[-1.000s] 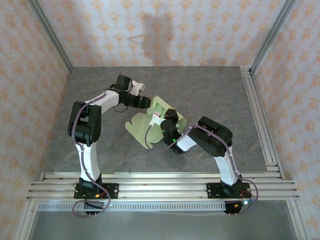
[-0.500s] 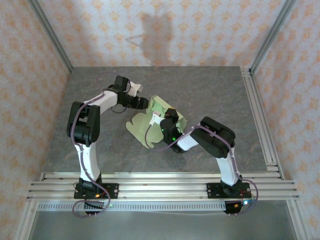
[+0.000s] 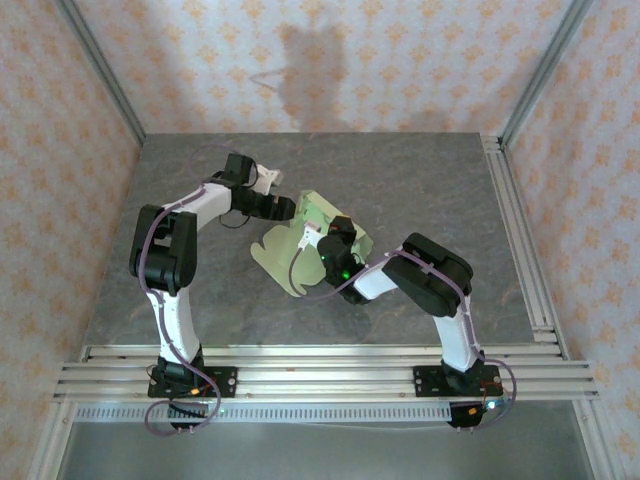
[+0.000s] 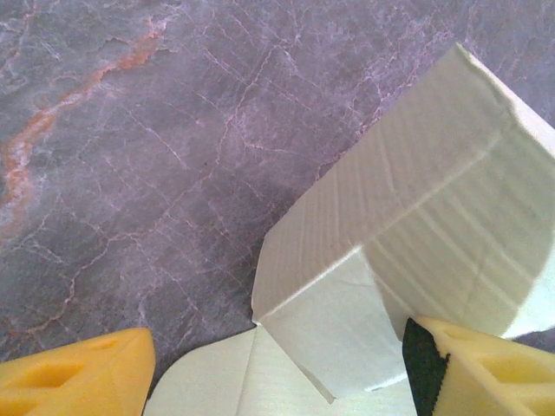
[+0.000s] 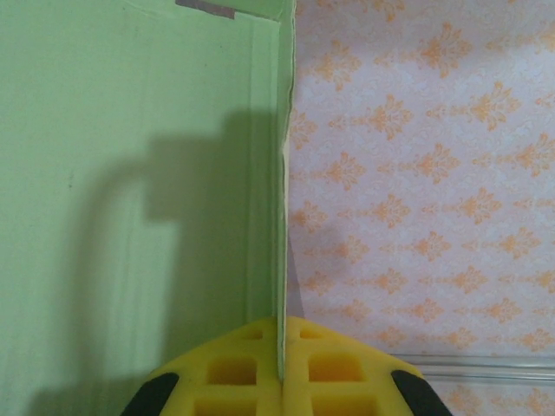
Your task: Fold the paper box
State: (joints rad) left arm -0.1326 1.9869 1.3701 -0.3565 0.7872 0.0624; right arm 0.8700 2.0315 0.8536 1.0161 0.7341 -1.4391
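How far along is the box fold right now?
Done: one corner of the box stands up, two walls creased off the table. In hand: the right gripper is shut on an upright panel at its edge; the left gripper is open at that raised corner. Left: a rounded flap lies flat, so the box isn't closed.

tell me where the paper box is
Top view: the paper box sits mid-table, right gripper shut on its upright wall, open left gripper at its far-left corner.
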